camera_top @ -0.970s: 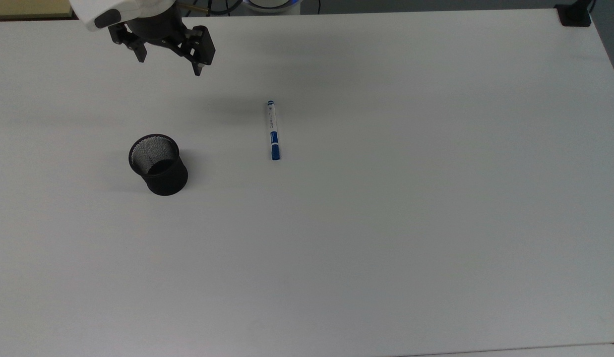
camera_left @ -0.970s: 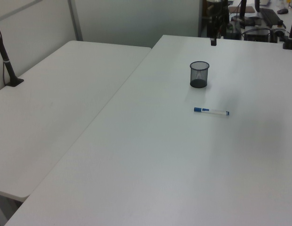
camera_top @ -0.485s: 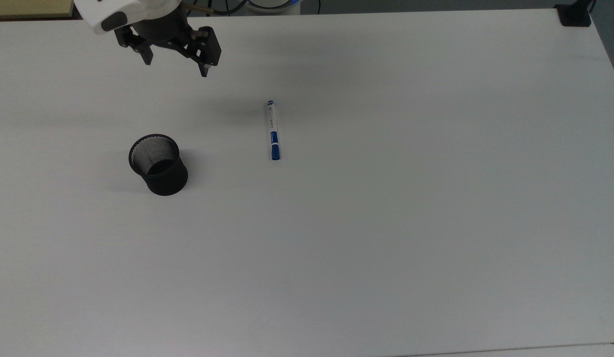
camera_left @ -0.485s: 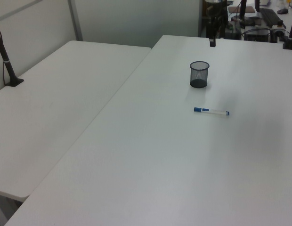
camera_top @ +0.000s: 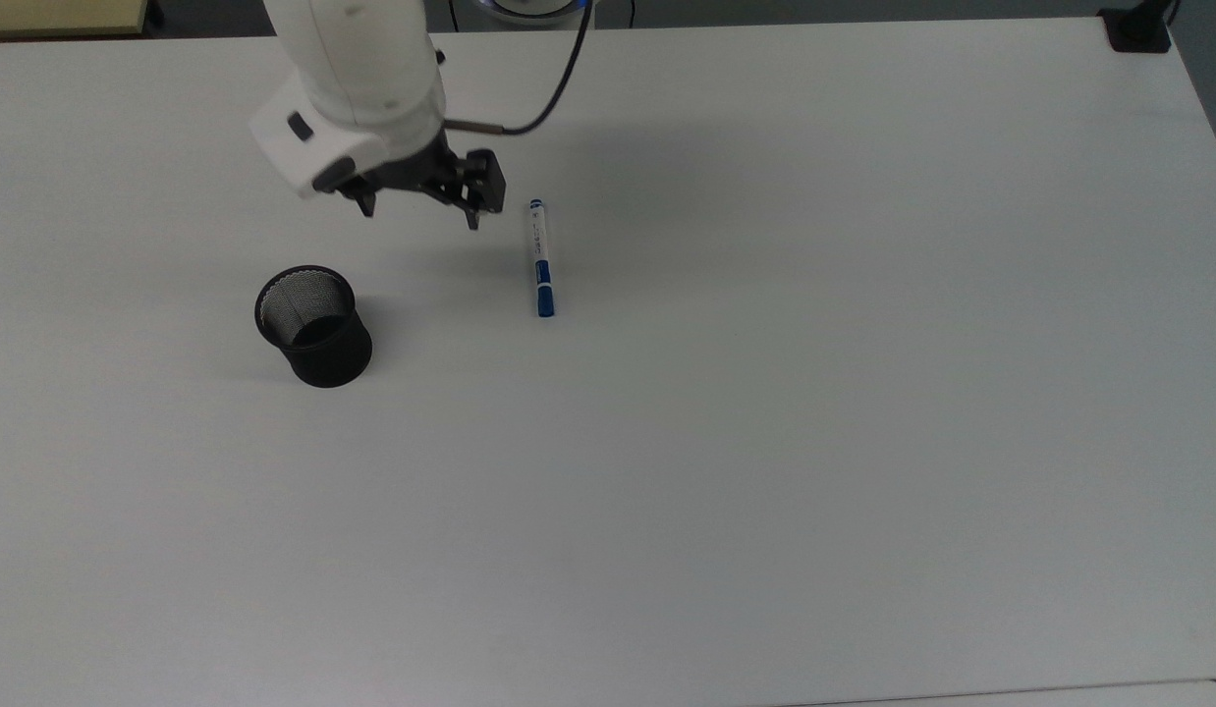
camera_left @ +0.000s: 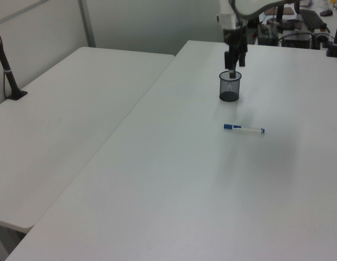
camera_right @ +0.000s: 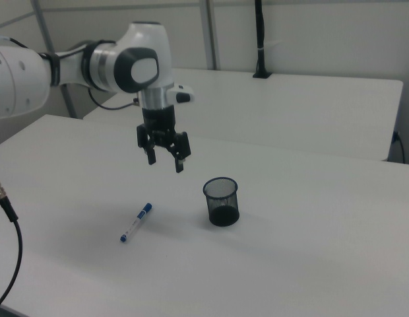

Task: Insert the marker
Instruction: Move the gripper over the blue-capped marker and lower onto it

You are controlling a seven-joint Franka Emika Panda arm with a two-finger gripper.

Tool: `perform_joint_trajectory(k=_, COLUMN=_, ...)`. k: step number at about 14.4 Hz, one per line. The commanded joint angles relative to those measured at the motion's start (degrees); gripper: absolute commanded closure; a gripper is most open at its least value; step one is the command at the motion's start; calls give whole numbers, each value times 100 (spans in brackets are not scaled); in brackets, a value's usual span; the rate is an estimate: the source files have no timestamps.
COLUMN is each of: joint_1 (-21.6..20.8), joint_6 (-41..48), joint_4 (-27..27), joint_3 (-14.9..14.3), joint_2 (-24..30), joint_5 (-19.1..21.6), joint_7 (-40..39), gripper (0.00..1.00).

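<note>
1. While the slim white-barrelled marker with a blue cap [camera_top: 540,258] lies flat on the white table [camera_top: 765,393], the black two-finger gripper [camera_top: 421,212] on the white arm hangs in the air with its fingers spread apart and nothing between them.
2. In the top view the gripper sits to the top view's left of the marker's small blue end, near it but not touching; in the right view the gripper [camera_right: 163,159] hangs well above the table, between the marker [camera_right: 136,222] and the black mesh cup [camera_right: 221,201].
3. The cup stands upright and apart from the marker, open mouth up, on the top view's left [camera_top: 312,324]; in the left view it stands beyond the marker [camera_left: 243,129].
4. Handling, as a judgement: the marker looks light, rigid and smooth, with a round barrel that may roll or slip if pinched off-centre.
5. Grasp point, as a judgement: the middle of the barrel, near the blue label, taken across its width, should balance it best; a hold at the cap end risks tilting.
6. Insertion appears to call for turning the marker upright above the cup's mouth, since the cup's mouth looks narrower than the marker is long.
</note>
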State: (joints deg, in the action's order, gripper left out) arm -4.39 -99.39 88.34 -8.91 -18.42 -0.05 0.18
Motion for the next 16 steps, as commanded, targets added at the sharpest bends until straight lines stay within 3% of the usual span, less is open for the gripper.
perform_joint_trajectory(k=1, joint_1=-289, joint_6=-484, joint_4=139, joint_3=-14, joint_2=-276, joint_5=102, joint_7=-150, gripper=0)
perform_joint_trajectory(k=3, joint_1=-369, joint_6=-677, joint_4=298, joint_3=-14, joint_2=-294, joint_5=93, joint_7=-150, gripper=0)
perform_joint_trajectory(k=10, joint_1=-931, joint_6=-932, joint_4=992, joint_3=-14, joint_2=-461, joint_5=32, joint_7=-370, gripper=22)
perform_joint_trajectory(k=14, joint_1=-941, joint_6=-1039, joint_4=993, joint_3=-14, joint_2=-601, joint_5=23, joint_7=-563, gripper=52)
perform_joint_trajectory(k=16, joint_1=-949, joint_6=-1074, joint_4=993, joint_3=-14, joint_2=-654, joint_5=32, joint_7=-572, gripper=59)
